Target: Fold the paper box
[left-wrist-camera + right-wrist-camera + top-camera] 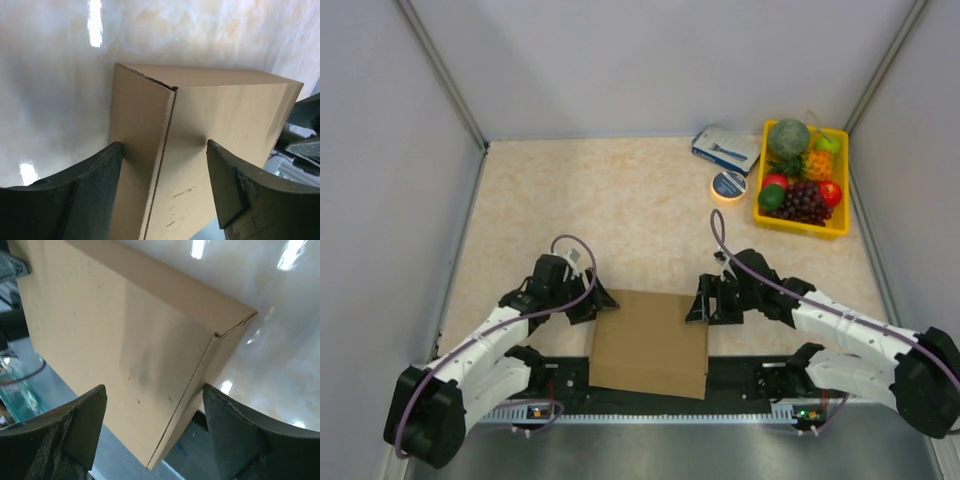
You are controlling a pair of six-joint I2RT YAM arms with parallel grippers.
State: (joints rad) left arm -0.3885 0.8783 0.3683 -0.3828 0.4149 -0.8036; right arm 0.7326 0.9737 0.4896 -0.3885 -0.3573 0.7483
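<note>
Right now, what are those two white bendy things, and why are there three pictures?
Those are two robot arms, the left arm and the right arm, bolted at the near edge of a table. The big picture looks down from a camera above them. The other two come from a little camera on each wrist, looking at that arm's own gripper. Between the arms lies a brown paper box. The left gripper and the right gripper are each open, with an edge of the box sitting in the gap. Farther back sit a yellow tray of fruit, a blue-and-white carton and a small round thing.
</note>
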